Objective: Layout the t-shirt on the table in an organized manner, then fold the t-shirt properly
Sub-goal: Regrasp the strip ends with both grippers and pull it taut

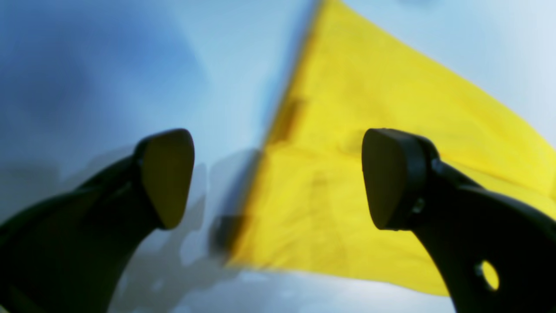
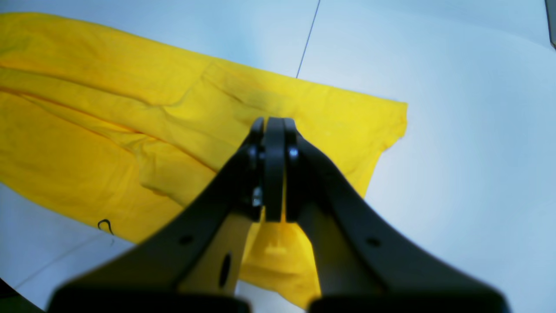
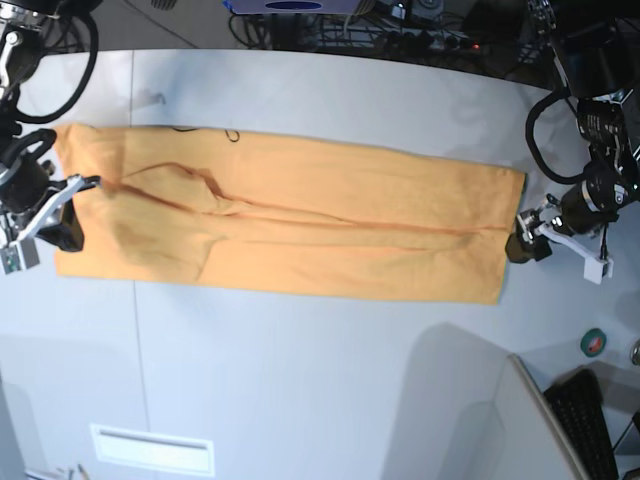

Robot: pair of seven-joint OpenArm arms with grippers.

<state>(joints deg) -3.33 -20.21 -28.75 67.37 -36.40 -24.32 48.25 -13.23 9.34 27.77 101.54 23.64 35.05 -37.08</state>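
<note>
T-shirt (image 3: 300, 215), orange-yellow, lies stretched in a long folded band across the white table (image 3: 300, 380). Right gripper (image 2: 273, 126) sits over one end of it, jaws pressed together; whether cloth is pinched, I cannot tell. Left gripper (image 1: 278, 178) hangs at the opposite end, jaws spread wide, the shirt's edge beneath.

One overhead view, two close wrist views.
The base camera looks straight down from high up on the whole table (image 3: 300, 380) and the t-shirt (image 3: 300, 225). The left wrist camera sits low and blurred behind the left gripper (image 1: 278, 178), facing a shirt corner. The right wrist camera looks past the right gripper (image 2: 273, 130) along the shirt's opposite end. All three share the t-shirt.
</note>
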